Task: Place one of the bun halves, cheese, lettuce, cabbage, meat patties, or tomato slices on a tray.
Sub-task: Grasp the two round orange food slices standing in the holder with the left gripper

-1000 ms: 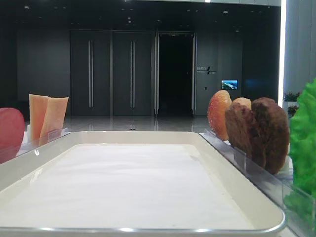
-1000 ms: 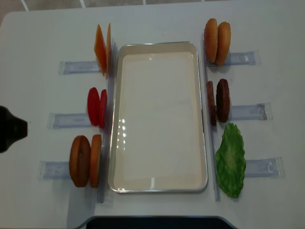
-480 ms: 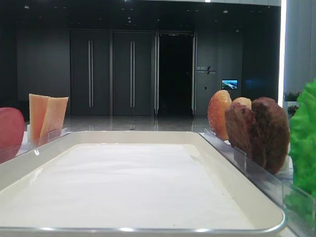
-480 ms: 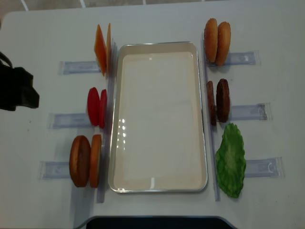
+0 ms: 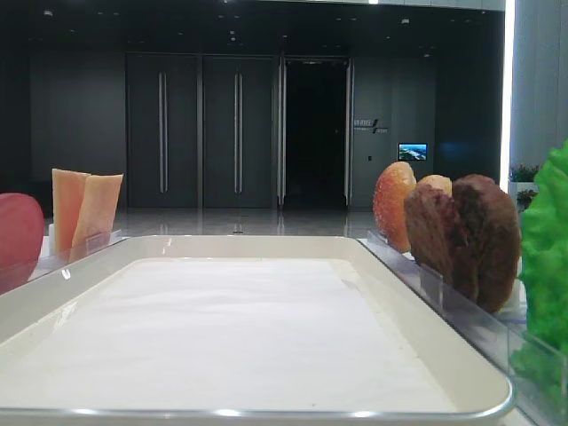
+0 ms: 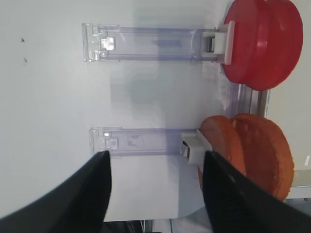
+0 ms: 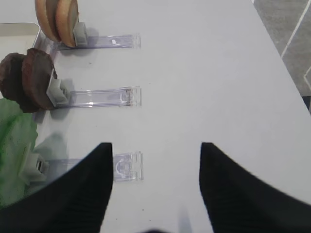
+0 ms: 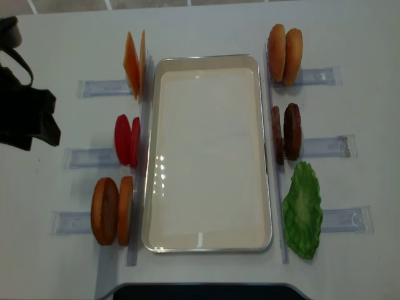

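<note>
Left wrist view — my left gripper [image 6: 155,187] hangs empty, jaws wide, off to the left of bun halves [image 6: 248,155] racked upright in their clear holder [image 6: 146,141] for edge-on grasping.

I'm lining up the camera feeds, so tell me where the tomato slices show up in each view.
High exterior view: tomato slices at the far left edge, in front of the cheese.
Right wrist view: not in it.
Left wrist view: top right, upright in a clear holder.
Overhead view: left of the tray, middle row.
Shared landmark: the pale-orange cheese, just beyond the tomatoes in both exterior views.
</note>
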